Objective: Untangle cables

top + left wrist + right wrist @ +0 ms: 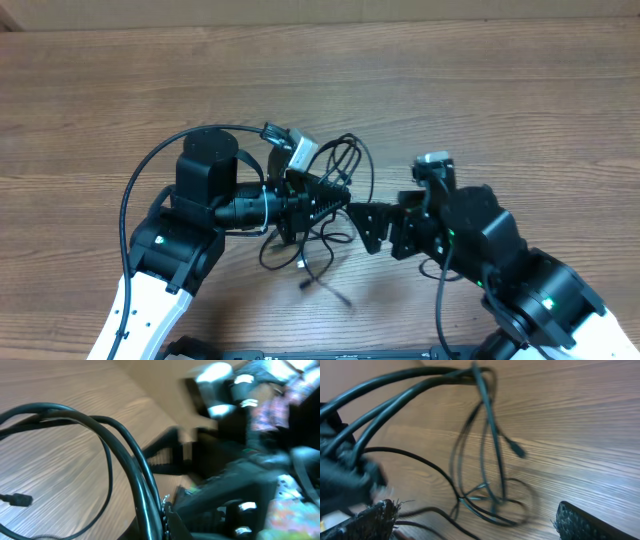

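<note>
Your left gripper point(335, 200) is clamped on the cables point(345, 158). In the right wrist view the black strands point(485, 460) fan out from its dark fingers at the left edge, and some of them look lifted off the wooden table point(500, 90).

Your right gripper point(362, 226) has its fingers spread wide and holds nothing. In its own camera the two pads sit at the bottom corners with the tangle between and beyond them point(472, 522).

The relation that matters: the bundle lies just to the left of the right gripper, almost at its fingertips, and the two grippers face each other nose to nose across it. The tangle's long axis runs across that line — loops reach toward the far side of the table, and loose tails trail toward the near edge.

One small plug point(518, 452) hangs free at the end of a strand. The right arm is the only free one, and it is close. My read is that a short push leftward would put a loop between its fingers — but motion blur hides which strand crosses which.
</note>
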